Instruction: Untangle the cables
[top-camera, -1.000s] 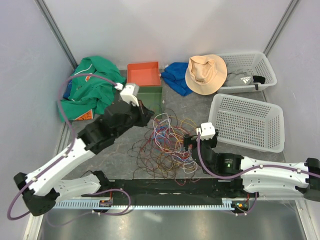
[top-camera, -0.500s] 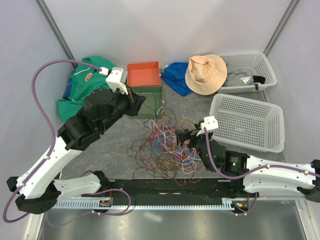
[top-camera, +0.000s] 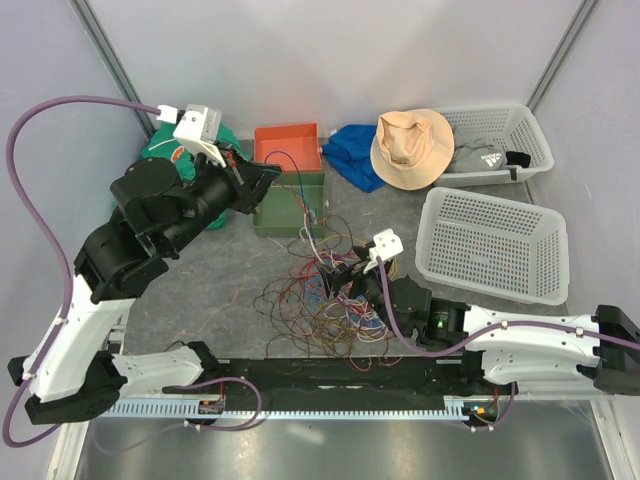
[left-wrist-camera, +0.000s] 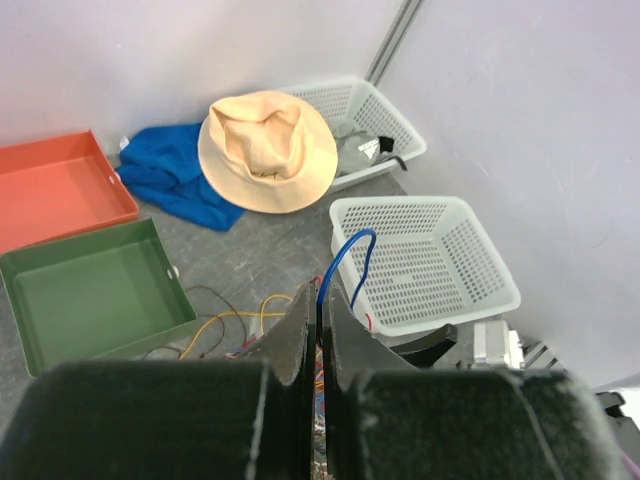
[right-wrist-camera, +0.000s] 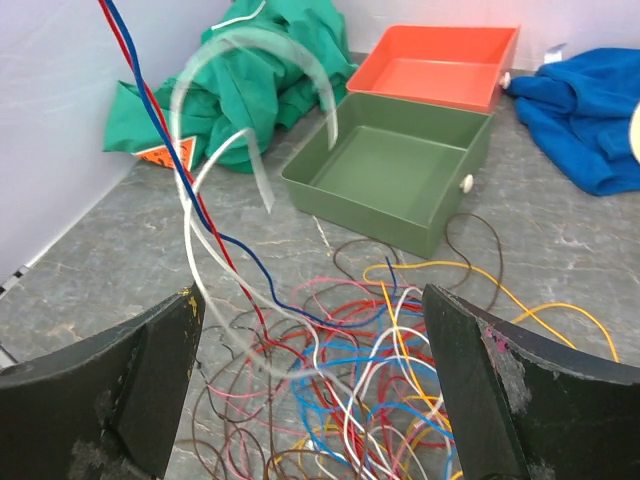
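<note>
Cables (top-camera: 330, 295) heaped at 5 o'clock of green tray (top-camera: 275, 215). Blue strand (left-wrist-camera: 340, 247) clamped in left gripper (left-wrist-camera: 318, 318). Right gripper (right-wrist-camera: 315, 385) spread wide over heap. Strands judged light, limp, snag-prone; best pinched singly near free end.

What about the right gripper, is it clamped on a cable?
No, the right gripper stands wide open over the cables, with nothing clamped between its fingers.
</note>
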